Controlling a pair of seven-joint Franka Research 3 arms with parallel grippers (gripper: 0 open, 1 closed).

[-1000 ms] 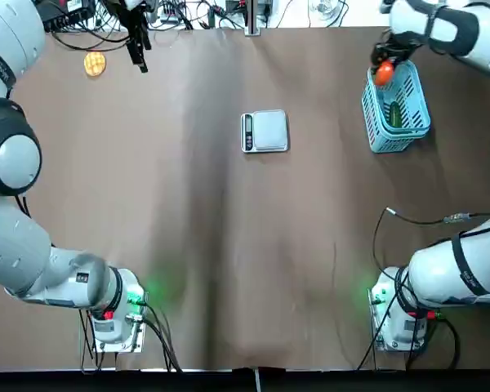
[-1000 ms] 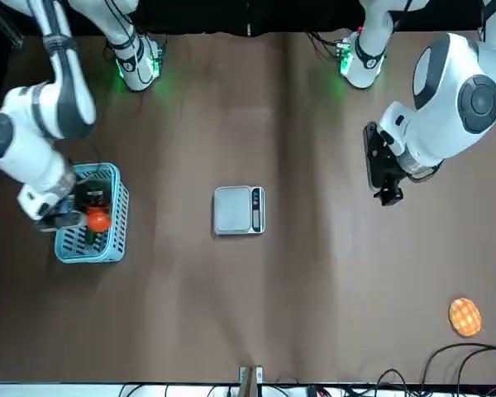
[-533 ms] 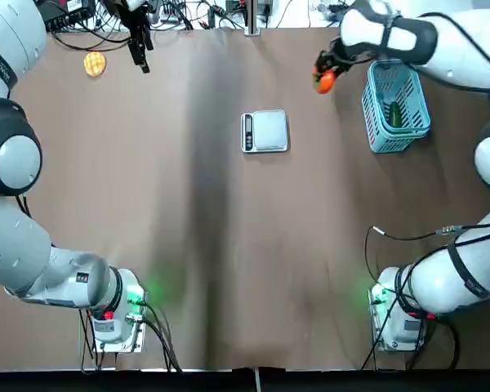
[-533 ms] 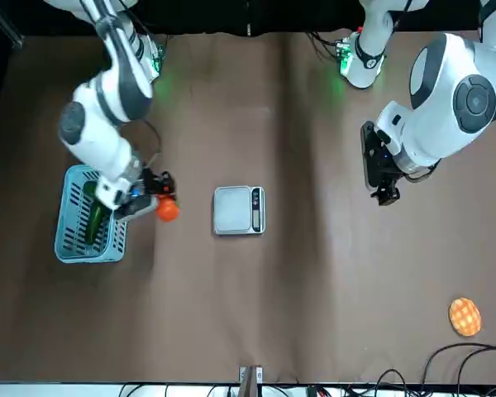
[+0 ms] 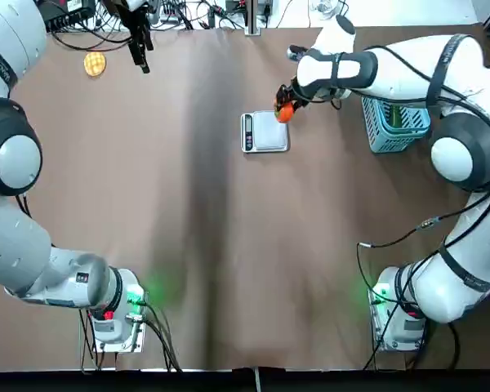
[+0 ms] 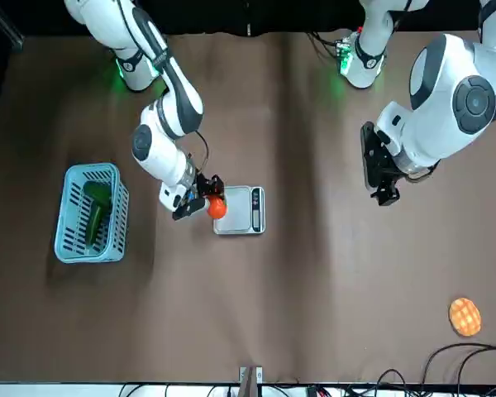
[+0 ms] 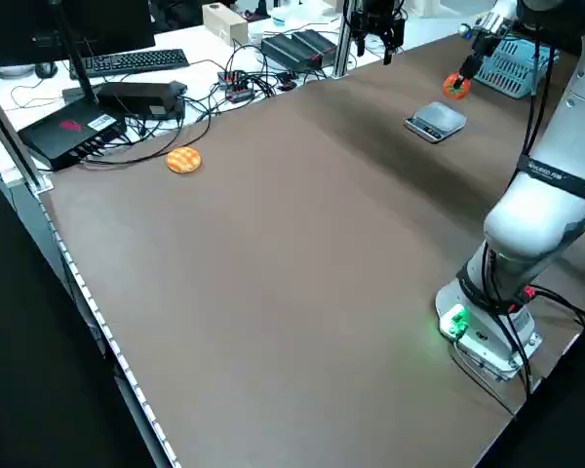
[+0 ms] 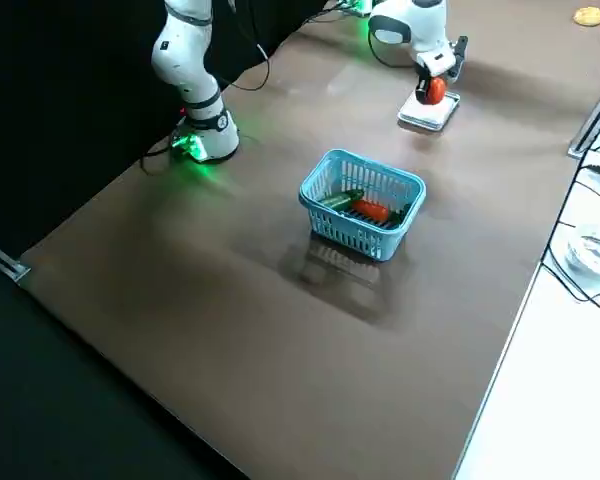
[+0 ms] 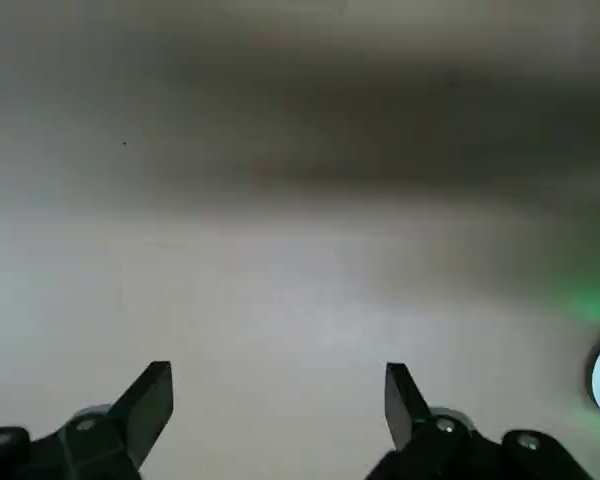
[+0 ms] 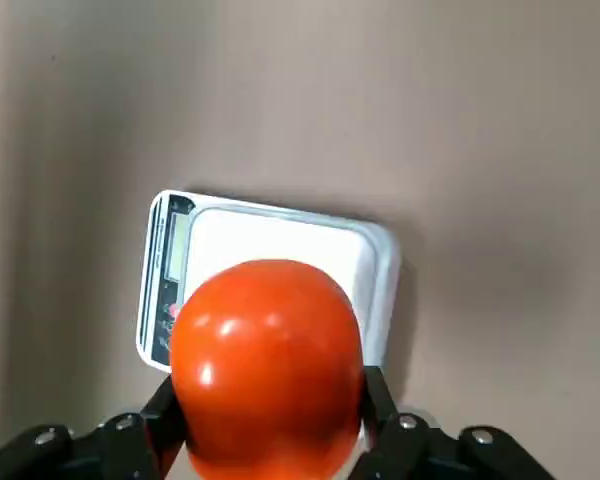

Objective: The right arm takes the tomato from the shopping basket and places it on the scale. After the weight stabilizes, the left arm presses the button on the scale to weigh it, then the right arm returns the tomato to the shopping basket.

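My right gripper (image 5: 284, 108) is shut on the orange-red tomato (image 5: 285, 113), holding it just above the far right corner of the silver scale (image 5: 266, 132). From the front, the tomato (image 6: 217, 207) overlaps the edge of the scale (image 6: 236, 212) that faces the basket. In the right wrist view the tomato (image 10: 267, 365) sits between the two fingers, with the scale (image 10: 280, 232) below it. The light-blue basket (image 5: 389, 140) stands at the far right. My left gripper (image 5: 137, 51) hangs open and empty at the far left.
A green vegetable (image 6: 95, 211) lies in the basket (image 8: 355, 236). A flat yellow-orange disc (image 5: 95, 63) rests at the far left corner. Cables and electronics (image 7: 146, 96) line the far edge of the table.
The right gripper has carried the tomato out of the basket and leftward to just over the scale. The left arm has stayed where it was.
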